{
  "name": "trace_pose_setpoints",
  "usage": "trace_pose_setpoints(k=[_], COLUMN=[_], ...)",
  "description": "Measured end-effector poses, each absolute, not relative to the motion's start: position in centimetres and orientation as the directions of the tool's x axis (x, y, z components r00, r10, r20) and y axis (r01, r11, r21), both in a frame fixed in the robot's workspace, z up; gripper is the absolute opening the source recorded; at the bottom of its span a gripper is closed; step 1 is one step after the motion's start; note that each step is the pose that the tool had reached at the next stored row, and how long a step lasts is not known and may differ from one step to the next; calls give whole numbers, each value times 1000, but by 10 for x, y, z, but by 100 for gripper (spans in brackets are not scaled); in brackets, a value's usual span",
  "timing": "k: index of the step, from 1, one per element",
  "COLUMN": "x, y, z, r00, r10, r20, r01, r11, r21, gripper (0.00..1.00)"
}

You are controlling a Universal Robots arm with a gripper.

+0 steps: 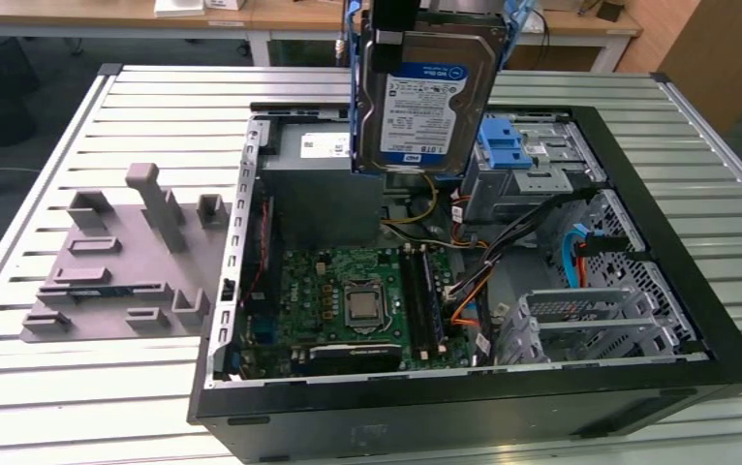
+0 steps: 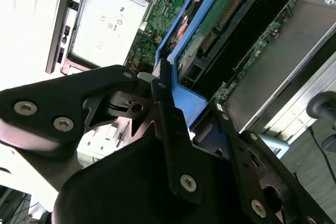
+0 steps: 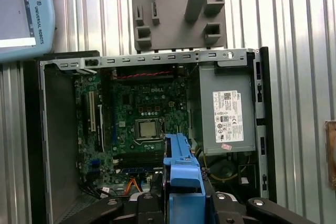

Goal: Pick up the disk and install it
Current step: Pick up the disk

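The fingers [image 2: 167, 124] pinched the disk [image 1: 429, 92] by the top end of its blue frame, so it hung below them, long axis near upright, clear above the open case [image 1: 475, 417], with the drive cage [image 1: 533, 160] lower and toward the exterior view's right.

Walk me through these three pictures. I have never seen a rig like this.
A robot arm works over a slatted metal table. One picture comes from a camera off the arm; the two wrist views come from cameras riding on the arm, looking past its pincer. On the table lie an open computer case, its circuit board exposed, and a grey moulded block beside it. The pincer is shut on the disk, a silver drive in a blue frame, held upright in the air above the case.
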State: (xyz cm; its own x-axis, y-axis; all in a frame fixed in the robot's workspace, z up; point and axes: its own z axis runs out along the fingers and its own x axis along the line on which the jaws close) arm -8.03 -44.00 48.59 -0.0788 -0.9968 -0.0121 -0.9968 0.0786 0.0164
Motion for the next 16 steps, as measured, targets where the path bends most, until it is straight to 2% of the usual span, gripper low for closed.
trace_pose_setpoints(k=[16], x=[-81], y=[-444], z=[485], r00=[-79], r10=[-997], r20=[-13], r01=[-997], r11=[79], r21=[7], gripper=[36])
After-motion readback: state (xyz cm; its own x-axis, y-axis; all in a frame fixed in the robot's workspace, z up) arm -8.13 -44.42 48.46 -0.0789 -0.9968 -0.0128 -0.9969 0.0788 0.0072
